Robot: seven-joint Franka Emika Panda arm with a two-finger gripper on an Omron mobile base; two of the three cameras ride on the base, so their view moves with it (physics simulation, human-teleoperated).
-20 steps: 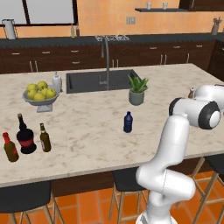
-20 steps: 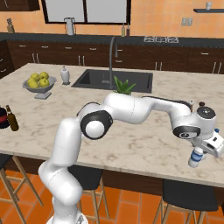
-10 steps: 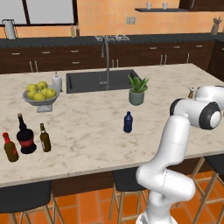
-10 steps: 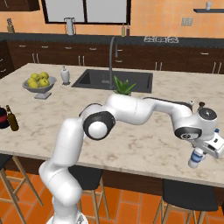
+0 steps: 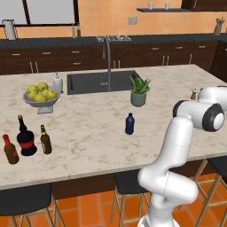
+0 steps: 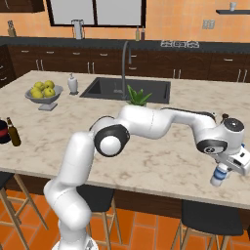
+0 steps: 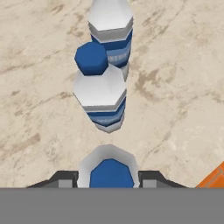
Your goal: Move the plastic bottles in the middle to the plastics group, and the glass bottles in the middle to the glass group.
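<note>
Pale bottle (image 7: 111, 168) in the claw (image 7: 110, 177), two bottles (image 7: 101, 94) ahead.

In hand view the pale bottle w/ blue cap (image 7: 111, 171) held btwn the finger tips (image 7: 64, 178) shows just its top; the body is cut off below by the lower band, and the tips are mostly hidden too. Of the two standing bottles ahead, the near one (image 7: 101, 96) covers the lower part of the far one (image 7: 112, 30), whose top runs off the pic's upper edge. In right base view the held bottle (image 6: 219, 174) is half hidden under the hand, the black bottle (image 6: 4, 132) is cut by the left edge, and labels are too small to read.
</note>
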